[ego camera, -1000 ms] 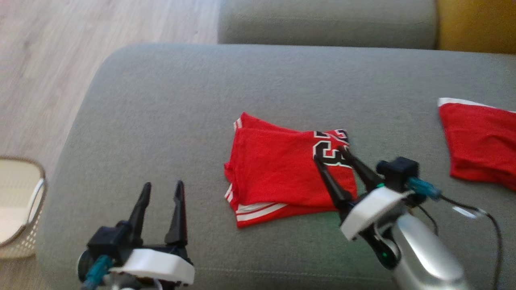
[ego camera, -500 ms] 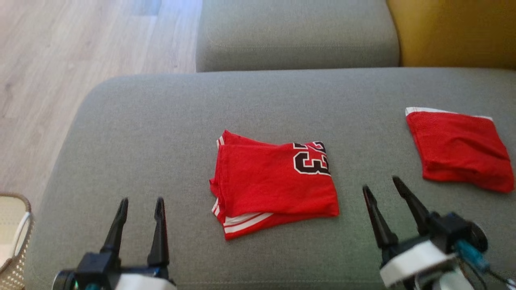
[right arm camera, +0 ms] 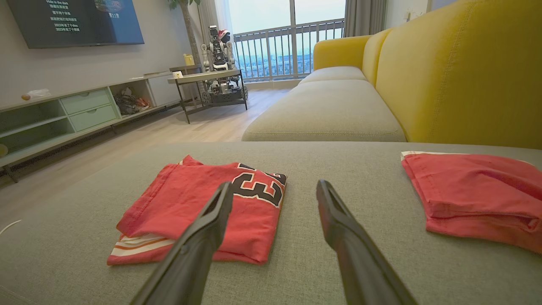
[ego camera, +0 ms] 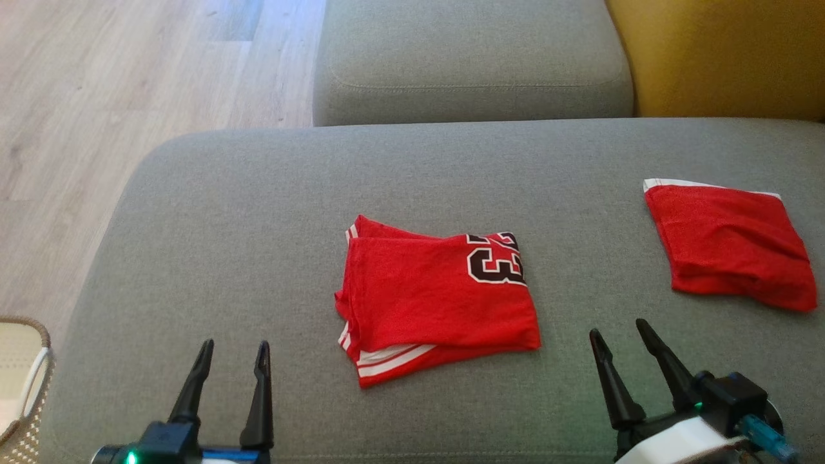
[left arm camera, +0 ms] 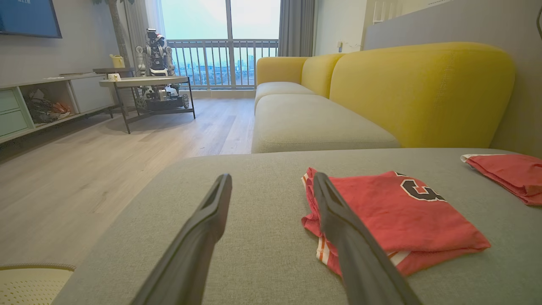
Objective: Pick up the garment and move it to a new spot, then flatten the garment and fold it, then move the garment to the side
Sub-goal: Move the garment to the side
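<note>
Folded red jersey with a black-and-white number (ego camera: 438,299) lies mid-seat on the grey fabric sofa cushion (ego camera: 245,212), between the grippers, touched by neither. Left gripper (ego camera: 234,347): fingers spread, empty. Right gripper (ego camera: 617,330): splayed too, holding nothing. The head view catches a pale woven basket (ego camera: 26,386), cut off at the edge. The right wrist view adds a yellow sofa back (right arm camera: 465,76) and a wall television (right arm camera: 76,21). A second folded red cloth (ego camera: 728,248) sits well to the right. In the left wrist view, a finger hides the jersey's near edge.
</note>
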Tool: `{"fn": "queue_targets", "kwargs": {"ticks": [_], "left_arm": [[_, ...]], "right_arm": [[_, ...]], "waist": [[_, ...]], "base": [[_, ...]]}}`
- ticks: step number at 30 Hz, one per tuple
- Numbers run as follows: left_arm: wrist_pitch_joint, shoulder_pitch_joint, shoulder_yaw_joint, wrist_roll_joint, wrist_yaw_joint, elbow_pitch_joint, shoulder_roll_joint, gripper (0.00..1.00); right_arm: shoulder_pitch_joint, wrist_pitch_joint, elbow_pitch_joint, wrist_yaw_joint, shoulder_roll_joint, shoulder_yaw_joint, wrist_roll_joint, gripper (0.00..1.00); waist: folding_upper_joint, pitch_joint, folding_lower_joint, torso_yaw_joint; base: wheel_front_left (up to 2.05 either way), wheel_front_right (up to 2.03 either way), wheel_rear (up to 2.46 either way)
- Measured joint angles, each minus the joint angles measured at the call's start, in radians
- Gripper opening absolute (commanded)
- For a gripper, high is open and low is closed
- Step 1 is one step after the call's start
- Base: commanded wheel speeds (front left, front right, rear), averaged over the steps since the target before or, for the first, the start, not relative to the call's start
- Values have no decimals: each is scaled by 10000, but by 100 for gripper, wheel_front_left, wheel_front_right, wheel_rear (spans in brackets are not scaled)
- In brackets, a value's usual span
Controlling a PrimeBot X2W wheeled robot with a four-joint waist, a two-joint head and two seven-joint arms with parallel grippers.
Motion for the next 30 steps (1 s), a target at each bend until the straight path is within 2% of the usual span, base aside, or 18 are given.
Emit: {"fn": "queue_targets", "kwargs": {"ticks": [10, 18, 22, 27, 30], "left_arm": [[0, 28, 142, 278, -286, 113, -274, 100], [0, 148, 251, 357, -403, 163, -380, 100], [0, 118, 265, 368, -489, 357, -447, 100], [0, -105, 190, 431, -571, 493, -500, 100], [0, -256, 67, 575, -562, 508, -525, 100]], "right_arm": [[-6, 0, 128, 0, 21, -130, 151, 100], [-337, 0, 876, 0, 25, -44, 230, 100], [-1263, 0, 2117, 0, 33, 422, 1145, 100], [-2837, 52, 4619, 0, 25, 558, 2263, 100], [-3803, 493, 5923, 0, 21, 499, 3033, 100]], "waist": [[0, 63, 0, 205], [0, 260, 0, 392], [0, 421, 1, 485], [0, 609, 1, 762], [0, 738, 1, 964]], "base": [[0, 0, 0], [0, 0, 0], [0, 0, 0], [0, 0, 0], [0, 0, 0]]}}
